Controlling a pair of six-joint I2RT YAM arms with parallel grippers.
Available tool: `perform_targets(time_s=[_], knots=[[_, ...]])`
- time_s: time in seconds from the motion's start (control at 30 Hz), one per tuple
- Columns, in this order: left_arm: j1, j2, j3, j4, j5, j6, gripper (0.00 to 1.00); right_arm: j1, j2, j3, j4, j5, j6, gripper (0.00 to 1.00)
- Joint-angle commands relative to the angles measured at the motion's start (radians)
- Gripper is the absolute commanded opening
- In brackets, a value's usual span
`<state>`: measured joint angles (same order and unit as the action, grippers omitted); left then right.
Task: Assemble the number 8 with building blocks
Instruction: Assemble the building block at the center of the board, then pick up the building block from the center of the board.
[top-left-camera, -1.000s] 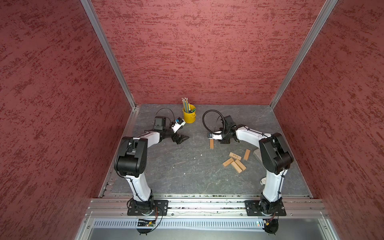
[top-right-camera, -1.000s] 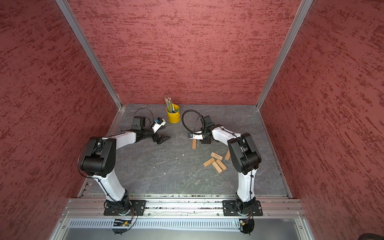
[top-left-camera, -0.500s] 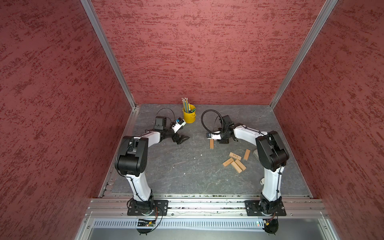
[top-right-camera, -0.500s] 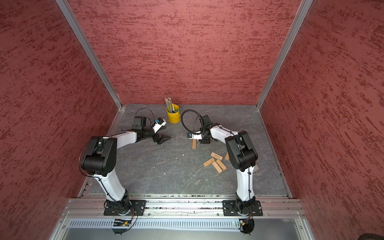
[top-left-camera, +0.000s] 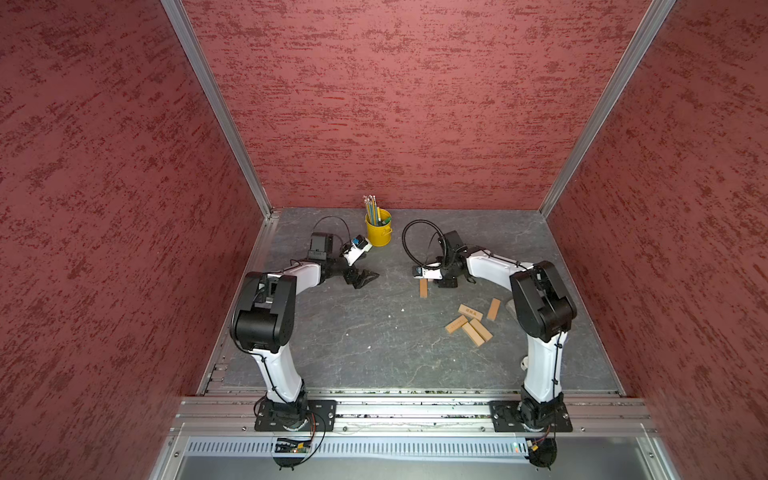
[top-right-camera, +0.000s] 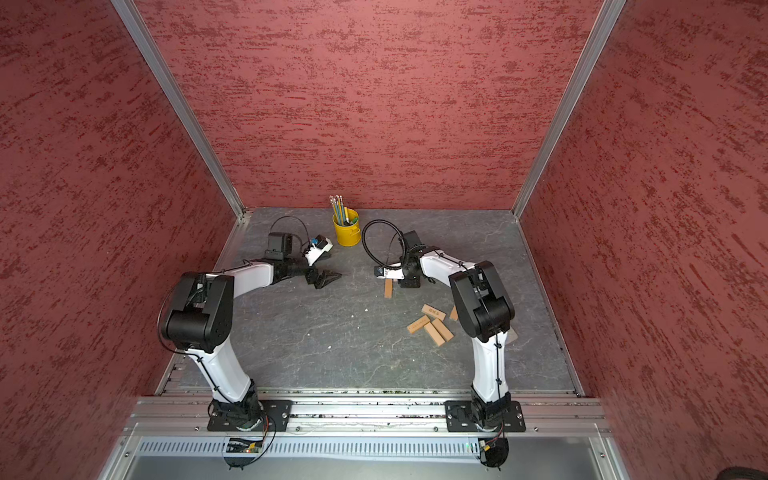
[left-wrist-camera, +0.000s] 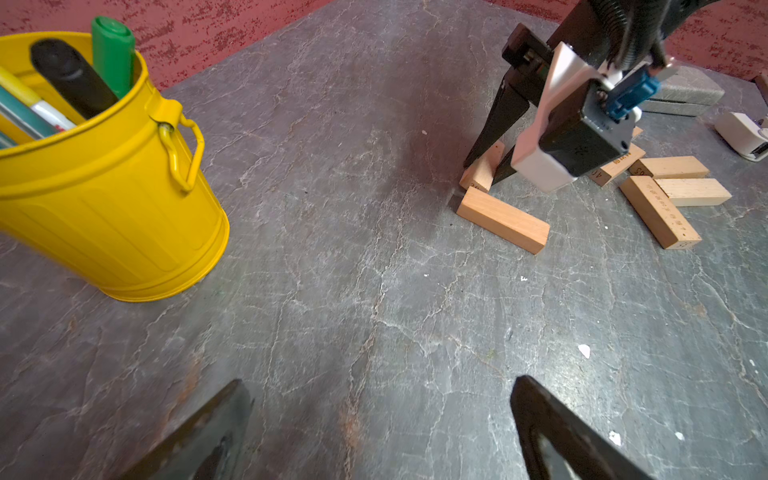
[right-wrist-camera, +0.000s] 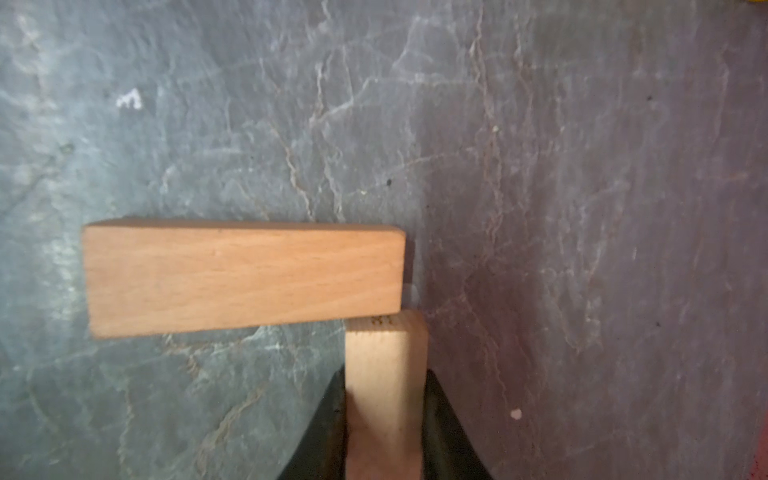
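My right gripper (right-wrist-camera: 384, 374) is shut on a tan building block (right-wrist-camera: 385, 349), low over the grey table. That block's end meets the side of a second block (right-wrist-camera: 243, 276) lying flat, and the two form an L. In both top views only the lying block (top-left-camera: 423, 288) (top-right-camera: 388, 288) shows beside the right gripper (top-left-camera: 446, 283). Several loose building blocks (top-left-camera: 471, 324) (left-wrist-camera: 660, 212) lie in a cluster near the right arm. My left gripper (left-wrist-camera: 379, 380) (top-left-camera: 365, 277) is held open and empty above the table. A number 8 is not in view.
A yellow bucket of pencils (top-left-camera: 378, 232) (left-wrist-camera: 104, 187) stands at the back centre, close to the left gripper. A grey slab (left-wrist-camera: 681, 91) and a small white object (left-wrist-camera: 744, 135) lie beyond the loose blocks. Red walls enclose the table on three sides.
The right arm's elbow has shifted slightly to the left while its gripper stays at the L with the block in it. The left arm has not moved.
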<state>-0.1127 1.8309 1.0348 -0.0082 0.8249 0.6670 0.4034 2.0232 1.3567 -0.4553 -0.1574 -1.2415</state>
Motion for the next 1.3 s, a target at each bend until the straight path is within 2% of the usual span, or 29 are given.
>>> perform_targets(time_s=[0.0, 0.03, 0.13, 0.17, 0.2, 0.23, 0.4, 0.6, 0.63, 0.7, 0.73, 0.8, 0.9, 1.0, 1.07, 1.1, 1.17, 1.2, 1.27], knots=[[-0.004, 0.011, 0.021, -0.016, -0.004, 0.017, 0.99, 0.005, 0.019, 0.029, -0.009, -0.02, 0.004, 0.4], [-0.005, 0.012, 0.022, -0.017, -0.003, 0.017, 0.99, 0.005, 0.02, 0.029, -0.01, -0.013, 0.004, 0.52], [-0.005, 0.013, 0.023, -0.019, -0.004, 0.018, 0.99, 0.004, 0.026, 0.033, -0.02, -0.005, 0.012, 0.55], [-0.005, 0.013, 0.024, -0.018, -0.004, 0.019, 1.0, 0.004, 0.026, 0.032, -0.02, -0.01, 0.014, 0.62], [-0.005, 0.012, 0.023, -0.018, -0.004, 0.019, 0.99, 0.005, 0.025, 0.031, -0.017, -0.014, 0.016, 0.94], [-0.006, 0.011, 0.021, -0.019, -0.004, 0.019, 0.99, 0.004, 0.025, 0.031, -0.012, -0.015, 0.02, 0.99], [-0.005, 0.012, 0.023, -0.02, -0.003, 0.02, 0.99, 0.003, -0.018, 0.015, 0.034, 0.008, 0.045, 0.99], [-0.007, 0.018, 0.032, -0.03, -0.009, 0.021, 0.99, 0.003, -0.223, 0.006, 0.061, 0.03, 0.198, 0.99], [-0.008, 0.017, 0.031, -0.03, -0.013, 0.022, 0.99, 0.003, -0.259, 0.003, 0.067, 0.03, 0.258, 0.99], [-0.013, 0.014, 0.025, -0.023, -0.019, 0.023, 0.99, -0.001, -0.307, -0.015, 0.114, 0.044, 0.478, 0.99], [-0.013, 0.013, 0.022, -0.019, -0.024, 0.024, 0.99, -0.005, -0.312, -0.035, 0.128, 0.012, 0.591, 0.99], [-0.017, 0.011, 0.018, -0.016, -0.029, 0.026, 0.99, -0.008, -0.301, -0.072, 0.108, -0.188, 0.672, 0.99], [-0.023, 0.014, 0.021, -0.025, -0.039, 0.034, 0.99, -0.017, -0.292, -0.122, 0.193, -0.289, 0.762, 0.99], [-0.033, 0.017, 0.026, -0.039, -0.056, 0.045, 0.99, -0.031, -0.368, -0.196, 0.435, -0.182, 0.868, 0.99], [-0.036, 0.02, 0.03, -0.044, -0.062, 0.046, 0.99, -0.033, -0.476, -0.245, 0.633, 0.029, 0.951, 0.99], [-0.036, 0.023, 0.036, -0.049, -0.063, 0.046, 0.99, -0.046, -0.539, -0.25, 0.707, 0.046, 0.975, 0.99], [-0.036, 0.028, 0.043, -0.063, -0.063, 0.049, 0.99, -0.069, -0.624, -0.215, 0.739, 0.023, 1.058, 0.99], [-0.036, 0.028, 0.044, -0.063, -0.064, 0.049, 0.99, -0.074, -0.65, -0.211, 0.761, 0.053, 1.122, 0.99], [-0.036, 0.029, 0.045, -0.065, -0.064, 0.049, 0.99, -0.077, -0.67, -0.211, 0.735, 0.07, 1.139, 0.99]])
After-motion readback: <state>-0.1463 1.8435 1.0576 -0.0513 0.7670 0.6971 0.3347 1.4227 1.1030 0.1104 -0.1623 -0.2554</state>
